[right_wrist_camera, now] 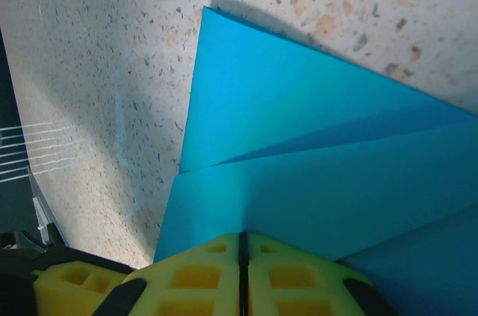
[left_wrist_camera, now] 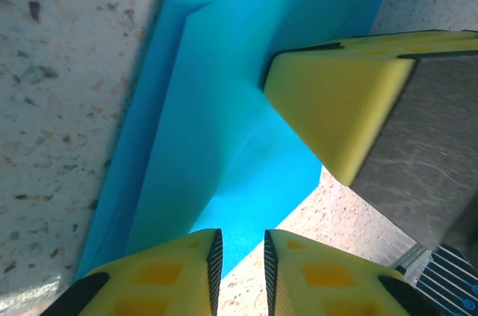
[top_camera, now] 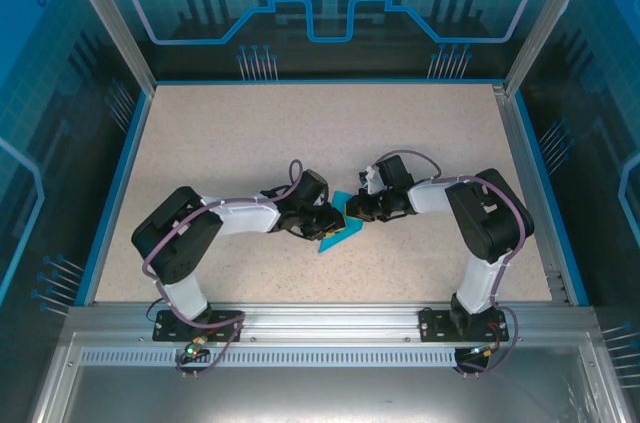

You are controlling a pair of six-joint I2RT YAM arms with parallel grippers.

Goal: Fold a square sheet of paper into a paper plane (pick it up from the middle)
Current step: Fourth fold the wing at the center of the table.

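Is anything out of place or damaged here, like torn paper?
Nothing stands out. The blue paper lies folded on the table between the two hands, its creases sharp, with no tear visible. The right hand is closed with its tips at the paper; the left hand is slightly open.

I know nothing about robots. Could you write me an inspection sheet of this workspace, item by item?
Surface: speckled beige table with a blue edge.
Job's things: blue sheet of paper, partly folded into layered flaps, lying between the two arms.
Clutter: nothing seen.
Claws: left claw has its fingers slightly apart at the paper's edge; right claw is shut, tip against the paper.
Cables: purple cables loop along both arms.
Surroundings: blue printed panels in a metal frame; a metal rail carries the arm bases.
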